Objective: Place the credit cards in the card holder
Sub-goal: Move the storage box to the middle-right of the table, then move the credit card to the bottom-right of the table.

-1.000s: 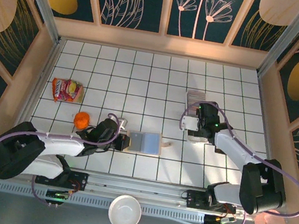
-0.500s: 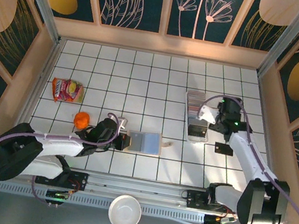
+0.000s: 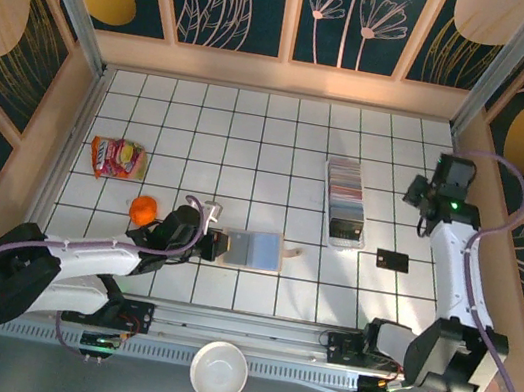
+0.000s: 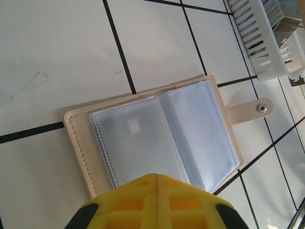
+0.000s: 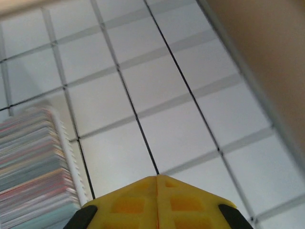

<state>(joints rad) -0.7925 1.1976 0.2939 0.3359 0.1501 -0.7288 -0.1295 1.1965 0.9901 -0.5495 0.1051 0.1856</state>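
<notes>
We are seeing the credit cards (image 3: 346, 196) lying in a row running away from the bases, left of the nearer, closed, empty right end effector (image 5: 157, 178), with the open card holder (image 3: 250, 251) sitting at the closed left end effector (image 4: 156, 177).

No legible text, numbers or logos anywhere. The red-orange packet (image 3: 116, 158) on the left of the desk (image 3: 253, 134) carries print, but it is too small to read. Most of the credit cards (image 3: 348, 183) in the tray (image 4: 267, 43) show only as coloured edges, and in the right wrist view they are blurred. The card holder (image 4: 157, 138) lies open with plain clear sleeves. Its snap tab shows no marking I can make out.
</notes>
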